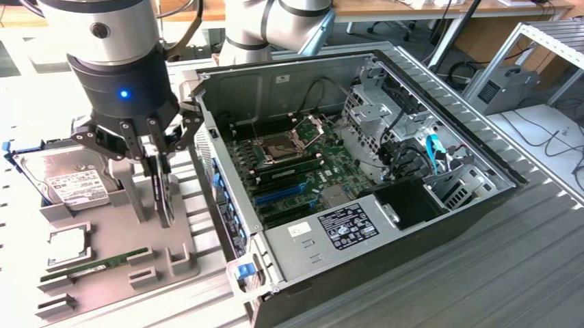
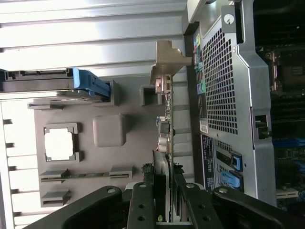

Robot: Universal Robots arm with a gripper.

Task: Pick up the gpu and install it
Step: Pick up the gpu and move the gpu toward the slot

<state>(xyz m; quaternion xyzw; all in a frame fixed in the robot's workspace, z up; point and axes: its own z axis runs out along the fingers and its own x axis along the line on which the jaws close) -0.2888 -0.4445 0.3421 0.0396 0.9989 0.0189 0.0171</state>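
Dark gpu stands upright, clamped between the jaws.

You're in a robotics lab: an open computer case lies on a slatted aluminium bench beside a grey parts fixture, with desks and a metal rack behind.

case wall just beside the gpu, hard drive opposite, open room above the motherboard
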